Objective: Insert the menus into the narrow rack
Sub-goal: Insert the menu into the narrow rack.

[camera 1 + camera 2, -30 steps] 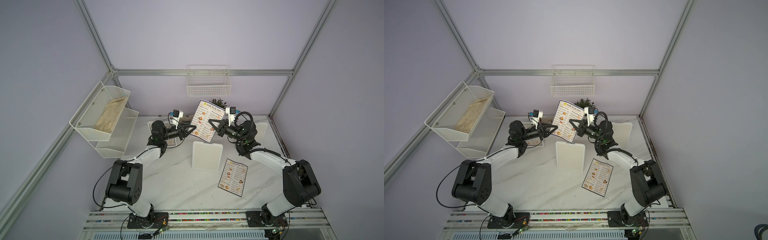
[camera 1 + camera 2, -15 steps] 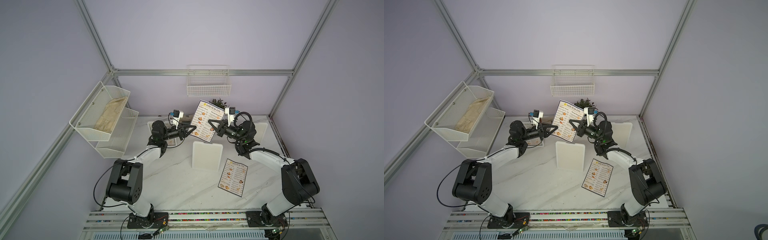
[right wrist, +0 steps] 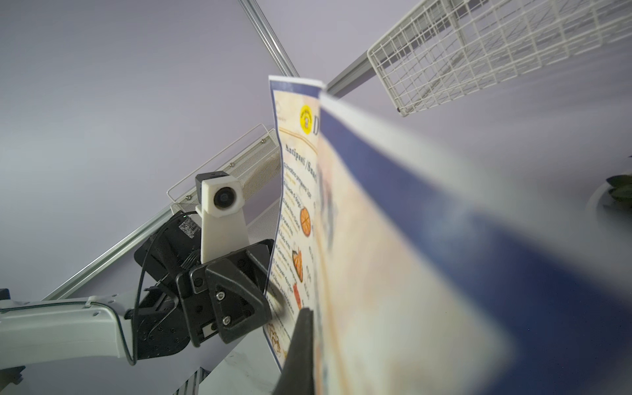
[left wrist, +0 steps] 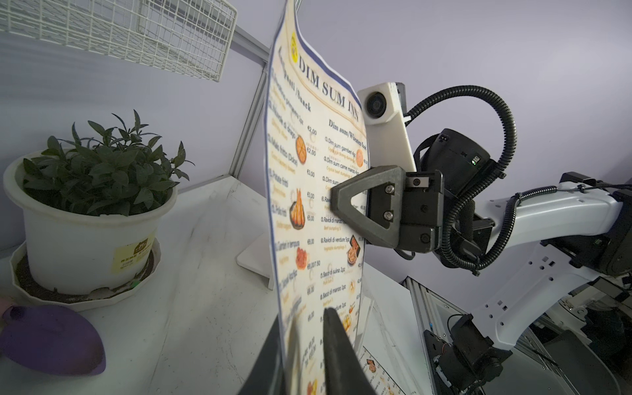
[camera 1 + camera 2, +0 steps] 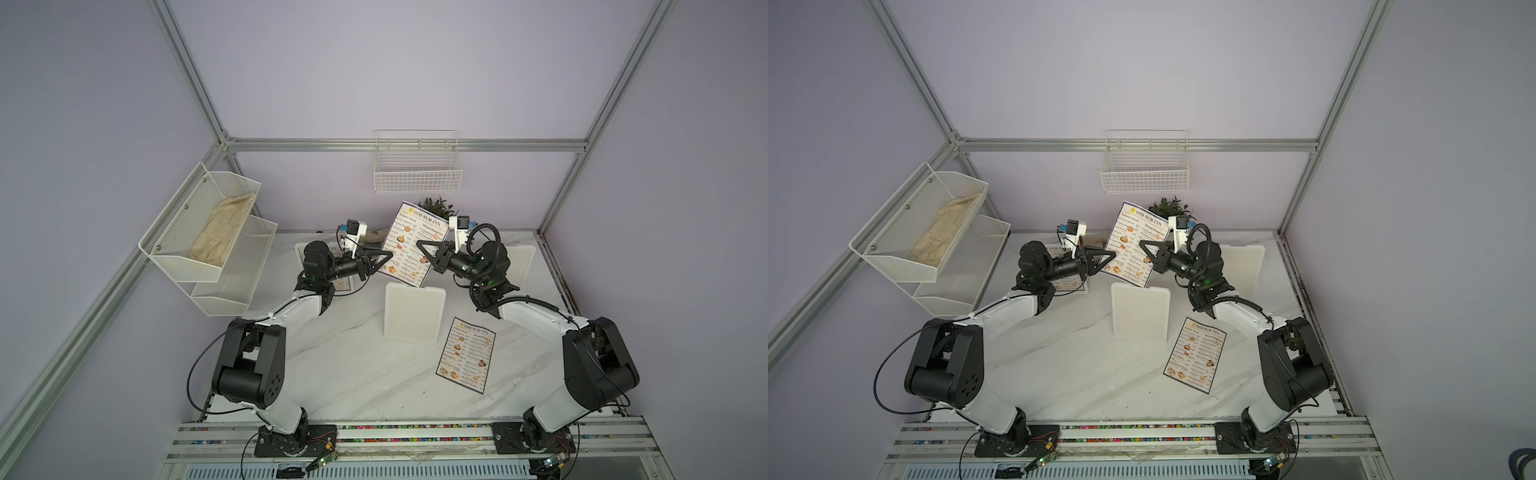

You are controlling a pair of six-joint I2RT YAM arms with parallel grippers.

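Menu (image 5: pixel 405 237) airborne at the desk's (image 5: pixel 353 374) 12 o'clock!
My right end effector (image 5: pixel 419 243) clamps its 3 o'clock edge; my left end effector (image 5: pixel 390 254) straddles the 9 o'clock edge, slightly parted.

The dark-edged paper menu (image 3: pixel 393 273) has a readable title up close. Another paper menu (image 5: pixel 344 285) lies mostly hidden under the left arm (image 5: pixel 299 307).

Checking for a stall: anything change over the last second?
Nothing visibly changed. The right gripper stays shut on the upright menu, the left gripper still straddles its edge near the white rack, and the second menu lies flat on the table.
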